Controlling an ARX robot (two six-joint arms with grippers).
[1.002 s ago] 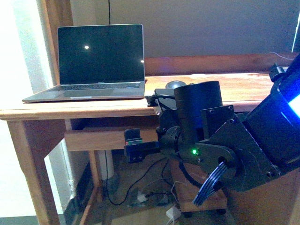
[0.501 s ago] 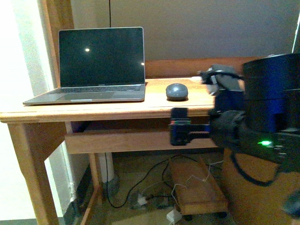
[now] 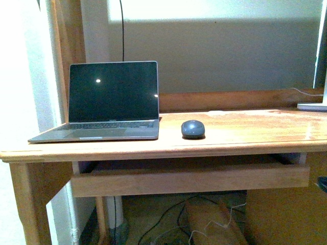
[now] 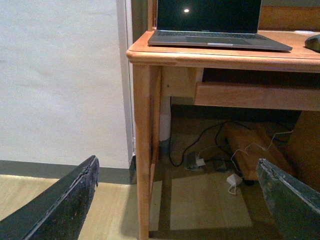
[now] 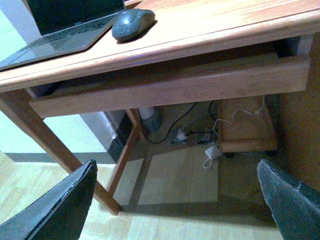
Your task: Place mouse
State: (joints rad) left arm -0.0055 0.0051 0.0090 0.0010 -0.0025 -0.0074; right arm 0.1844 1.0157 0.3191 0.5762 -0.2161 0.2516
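Withdrawn: your right arm, gone from front view. Mouse [image 3: 193,128]: on desk [image 3: 245,133], just right of laptop [image 3: 104,109], untouched. Both grippers, left gripper [image 4: 180,200] and right gripper [image 5: 177,200], spread, empty, below desk level; right nearer.

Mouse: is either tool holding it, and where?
No. The mouse sits free on the desk beside the laptop; both tools are open and empty.

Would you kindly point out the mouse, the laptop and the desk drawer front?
mouse [image 3: 193,128]: front view, domed top.
laptop [image 3: 113,92]: front view, dark screen.
drawer front [image 3: 194,178]: front view, wooden face.
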